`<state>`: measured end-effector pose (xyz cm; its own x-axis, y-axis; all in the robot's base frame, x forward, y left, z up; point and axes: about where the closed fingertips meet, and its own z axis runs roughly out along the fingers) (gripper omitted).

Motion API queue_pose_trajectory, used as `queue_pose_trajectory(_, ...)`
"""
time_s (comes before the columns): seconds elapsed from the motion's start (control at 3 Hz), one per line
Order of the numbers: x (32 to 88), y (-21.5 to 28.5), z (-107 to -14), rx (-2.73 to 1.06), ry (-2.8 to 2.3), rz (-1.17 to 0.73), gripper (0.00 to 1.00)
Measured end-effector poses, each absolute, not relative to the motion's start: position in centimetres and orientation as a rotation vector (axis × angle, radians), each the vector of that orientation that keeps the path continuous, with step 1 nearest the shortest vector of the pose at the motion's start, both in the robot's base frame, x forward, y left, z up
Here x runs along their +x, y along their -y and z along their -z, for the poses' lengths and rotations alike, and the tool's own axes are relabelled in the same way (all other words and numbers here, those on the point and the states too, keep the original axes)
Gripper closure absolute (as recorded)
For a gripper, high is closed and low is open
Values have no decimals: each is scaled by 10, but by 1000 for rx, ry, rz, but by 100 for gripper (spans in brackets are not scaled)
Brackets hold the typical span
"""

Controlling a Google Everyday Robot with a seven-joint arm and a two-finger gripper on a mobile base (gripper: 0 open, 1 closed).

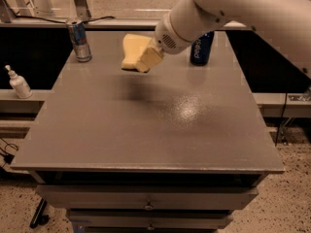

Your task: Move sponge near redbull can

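The pale yellow sponge is held in the air above the back middle of the grey table, in my gripper, which is shut on its right side. My white arm reaches in from the upper right. The slim silver-and-blue redbull can stands upright at the table's back left corner, a short way left of the sponge and apart from it. The sponge's shadow falls on the table below it.
A dark blue Pepsi can stands at the back right, partly behind my arm. A white pump bottle sits on a lower shelf to the left. Drawers run under the table's front edge.
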<state>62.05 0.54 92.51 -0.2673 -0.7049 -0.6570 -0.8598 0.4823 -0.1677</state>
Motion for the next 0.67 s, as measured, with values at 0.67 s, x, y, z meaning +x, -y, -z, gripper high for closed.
queue_pose_trajectory(0.67, 693, -64, -902, -1269, -2070, -312, 100)
